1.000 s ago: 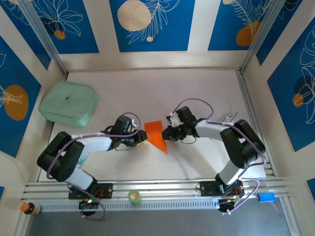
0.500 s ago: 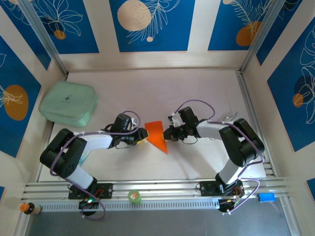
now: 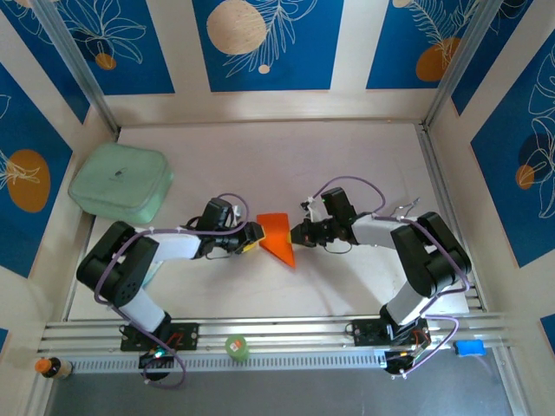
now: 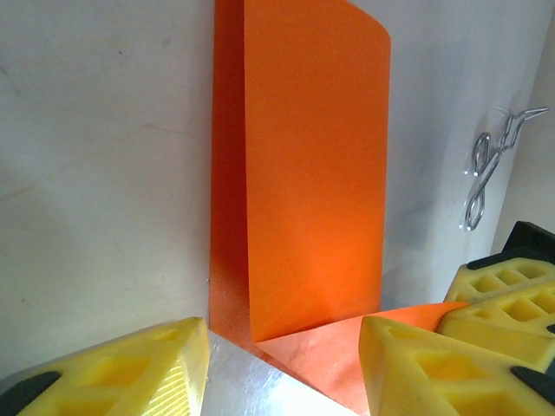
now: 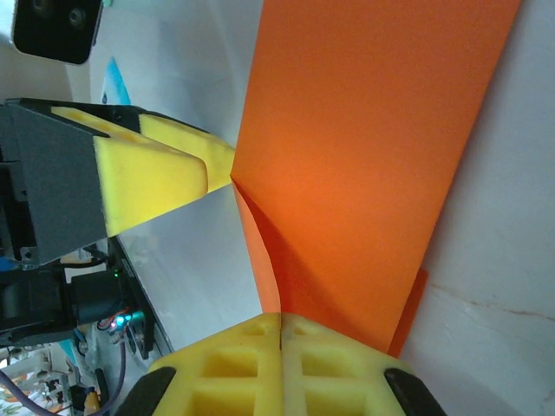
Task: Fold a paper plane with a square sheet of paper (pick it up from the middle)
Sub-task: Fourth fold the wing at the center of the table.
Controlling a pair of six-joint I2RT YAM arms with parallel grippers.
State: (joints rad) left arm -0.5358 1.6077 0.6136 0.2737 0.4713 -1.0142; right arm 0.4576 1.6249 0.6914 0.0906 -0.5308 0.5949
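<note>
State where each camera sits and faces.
Top: above and behind the robot, looking down on the table; left arm and right arm show.
Left wrist: on the left arm, looking across the table at the orange paper; its yellow fingers at bottom.
Right wrist: on the right arm, facing the paper from the opposite side; shut fingers at bottom.
Shared: both wrist views show the paper and the other's fingers.

left wrist: paper (image 4: 312, 173) near corner cut by bottom edge, partly behind left gripper (image 4: 284, 334); metal tool (image 4: 487, 169) blurred | right wrist: paper far end cut by top edge, its edge hidden inside right gripper (image 5: 280, 319)
</note>
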